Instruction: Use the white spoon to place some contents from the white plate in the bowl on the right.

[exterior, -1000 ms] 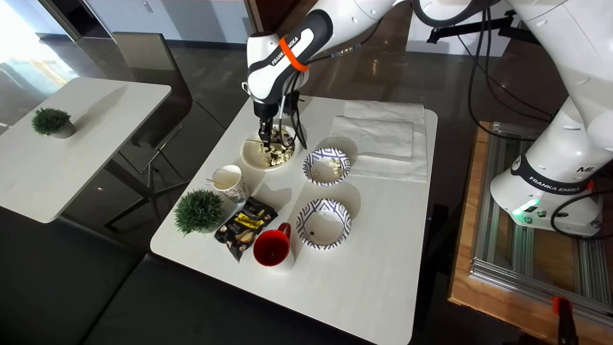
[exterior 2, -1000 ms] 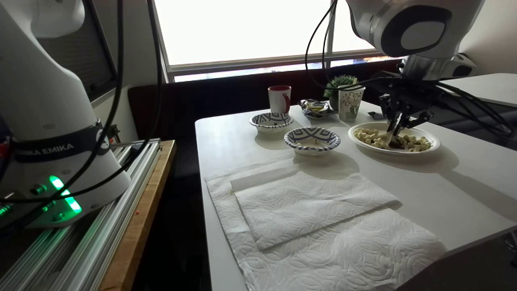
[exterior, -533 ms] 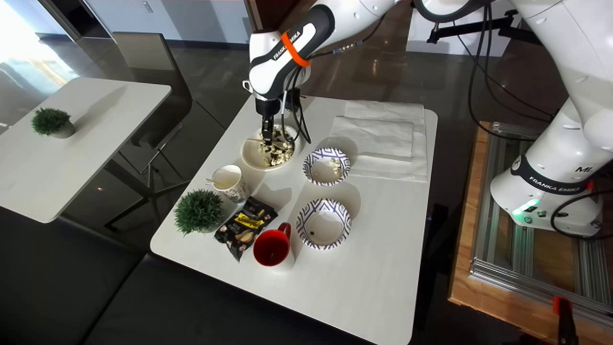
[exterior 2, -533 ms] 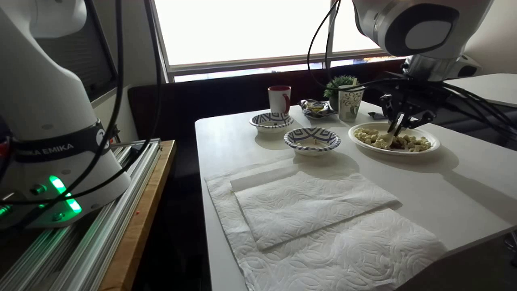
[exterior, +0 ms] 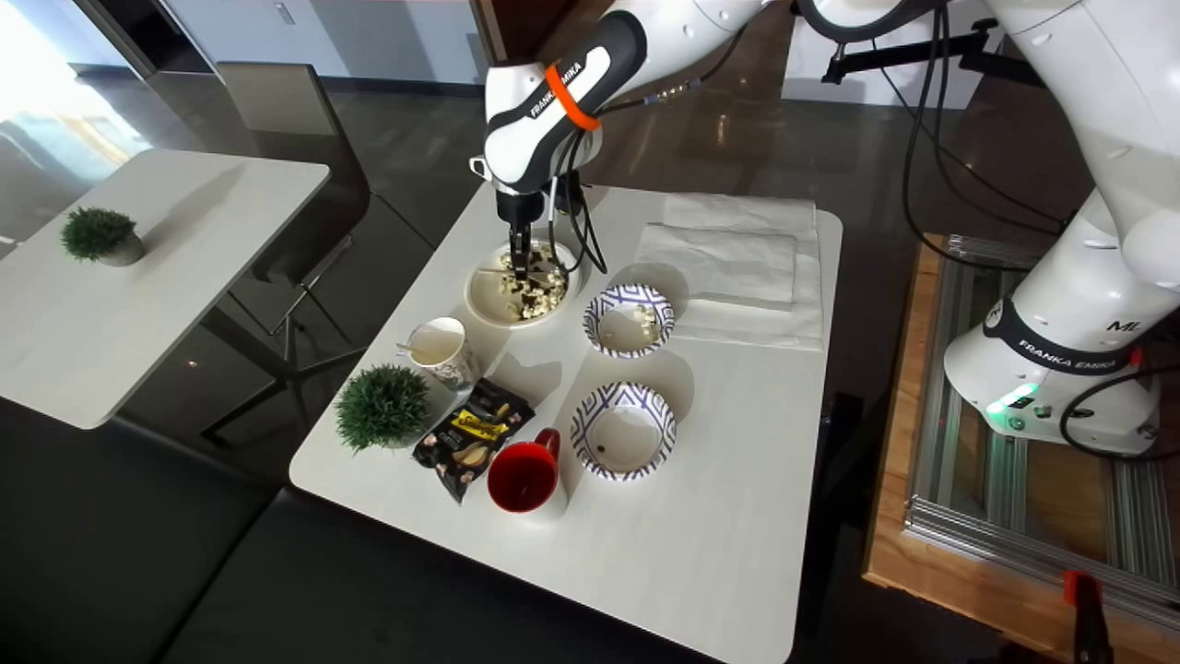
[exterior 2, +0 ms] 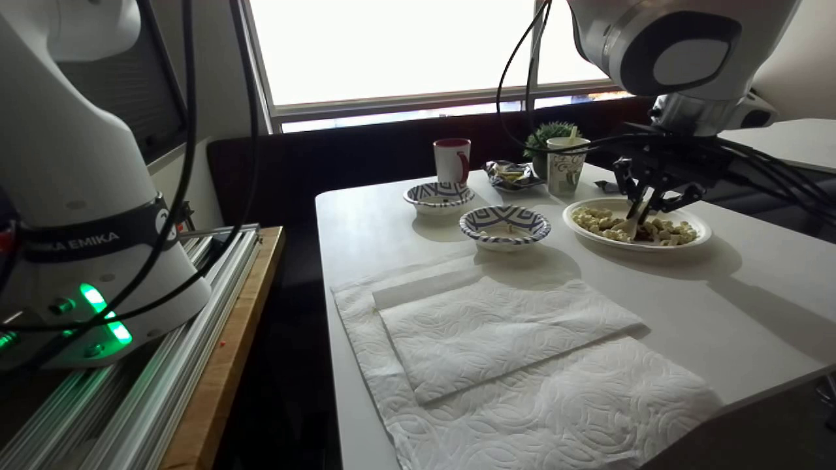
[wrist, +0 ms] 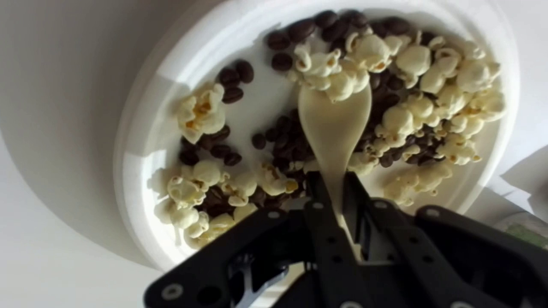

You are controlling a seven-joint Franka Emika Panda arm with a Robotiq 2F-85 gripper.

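My gripper [wrist: 333, 182] is shut on the white spoon [wrist: 336, 124], handle between its fingers, over the white plate [wrist: 141, 128]. The spoon's head points into the plate's contents: pale popcorn [wrist: 454, 98] and dark beans [wrist: 295, 145]. Popcorn pieces overlap the spoon's tip; I cannot tell if they rest in it. In both exterior views the gripper [exterior: 522, 274] [exterior 2: 639, 212] is low over the plate [exterior: 487, 302] [exterior 2: 653, 247]. Two patterned bowls stand beside it. The nearer bowl [exterior: 607, 336] [exterior 2: 505, 245] holds some popcorn. The farther bowl [exterior: 622, 433] [exterior 2: 439, 207] holds one dark bit.
A patterned paper cup [exterior: 456, 369] with a stick in it, a plant [exterior: 383, 406], a black snack bag [exterior: 475, 433] and a mug with red inside [exterior: 525, 480] stand along one side. Paper towels [exterior: 728, 267] [exterior 2: 509, 333] lie near the nearer bowl.
In both exterior views my arm and gripper have shifted slightly to the right, with the spoon still in the plate. The bowls have not moved.
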